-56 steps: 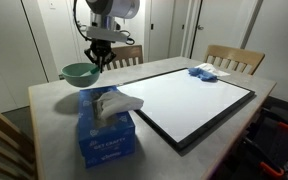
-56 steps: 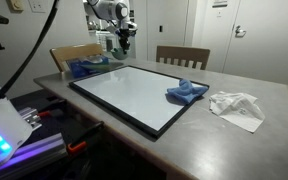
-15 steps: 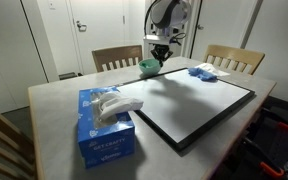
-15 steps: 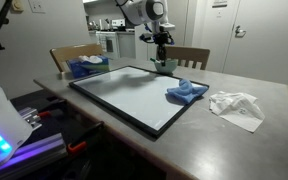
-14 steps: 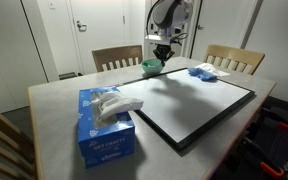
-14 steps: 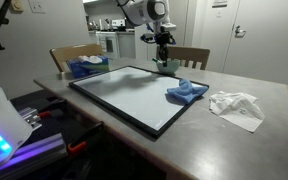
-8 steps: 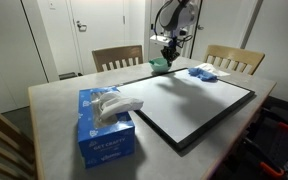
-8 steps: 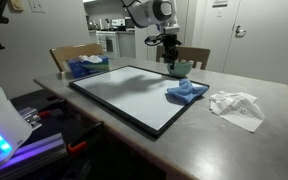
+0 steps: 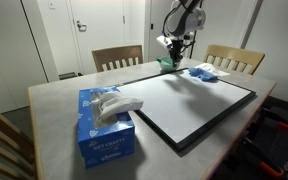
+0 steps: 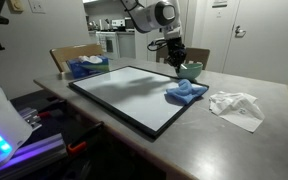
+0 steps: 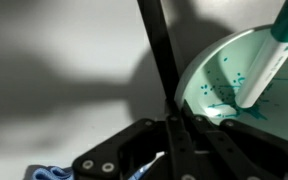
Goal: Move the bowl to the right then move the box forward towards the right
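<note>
The teal-green bowl [image 9: 167,65] [image 10: 191,70] hangs just above the table's far side, beside the far edge of the black-framed board. My gripper [image 9: 176,52] [image 10: 176,55] is shut on its rim. In the wrist view the gripper [image 11: 174,118] pinches the rim, with the bowl's [image 11: 239,75] speckled inside to the right. The blue tissue box [image 9: 106,128] [image 10: 87,66] stands on the table well away from the gripper, with white tissue at its top.
A large white board [image 9: 189,100] [image 10: 134,95] with a black frame covers the table's middle. A blue cloth wad [image 9: 202,72] [image 10: 187,92] lies on it close to the bowl. Crumpled white paper [image 10: 236,105] lies beyond. Wooden chairs [image 9: 234,58] [image 9: 117,57] stand behind the table.
My gripper has carried the bowl sideways along the board's far edge, away from the tissue box and closer to the blue cloth. The box has not moved.
</note>
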### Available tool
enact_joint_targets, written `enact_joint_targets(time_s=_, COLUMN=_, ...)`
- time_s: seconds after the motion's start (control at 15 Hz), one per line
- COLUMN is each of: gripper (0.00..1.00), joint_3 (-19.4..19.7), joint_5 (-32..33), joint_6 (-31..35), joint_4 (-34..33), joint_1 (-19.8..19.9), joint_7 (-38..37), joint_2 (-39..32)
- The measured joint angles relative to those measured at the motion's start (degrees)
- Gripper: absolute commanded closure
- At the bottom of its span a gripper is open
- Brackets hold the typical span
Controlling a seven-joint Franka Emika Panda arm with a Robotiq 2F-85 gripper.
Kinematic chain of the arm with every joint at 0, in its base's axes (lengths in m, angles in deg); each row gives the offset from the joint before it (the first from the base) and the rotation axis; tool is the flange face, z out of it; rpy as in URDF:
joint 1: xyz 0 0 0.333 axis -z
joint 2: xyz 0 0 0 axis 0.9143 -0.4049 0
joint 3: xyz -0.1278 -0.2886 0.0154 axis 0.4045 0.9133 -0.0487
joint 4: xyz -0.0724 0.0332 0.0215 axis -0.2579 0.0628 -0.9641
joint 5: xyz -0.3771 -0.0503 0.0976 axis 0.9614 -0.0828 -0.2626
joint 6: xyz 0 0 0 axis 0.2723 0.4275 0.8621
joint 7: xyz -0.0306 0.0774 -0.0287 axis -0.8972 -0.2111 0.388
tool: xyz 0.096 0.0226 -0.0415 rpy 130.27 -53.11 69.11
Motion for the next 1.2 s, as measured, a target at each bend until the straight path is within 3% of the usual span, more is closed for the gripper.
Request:
enact_joint_targets(time_s=0.07, gripper=0.99, joint_3=0.0, joint_5=0.0, joint_6=0.0, joint_4=0.1, joint_1=0.0, joint_7=-0.1, joint_2=0.0)
enact_joint_targets(time_s=0.6, gripper=0.99, joint_3=2.0, joint_5=4.4, joint_6=0.1, joint_4=-0.3, joint_1=0.7, joint_7=-0.9, joint_2=-0.5)
enact_joint_targets(time_s=0.87, gripper=0.99, joint_3=1.8, joint_5=2.5, joint_6=0.7, joint_4=-2.6, joint_1=7.1, joint_7=-0.7, joint_2=-2.1)
enact_joint_targets(time_s=1.2, gripper=0.99, joint_3=-1.1, joint_5=-5.4, joint_6=0.0, joint_4=-7.5, joint_1=16.3, joint_7=-0.3, joint_2=-4.8)
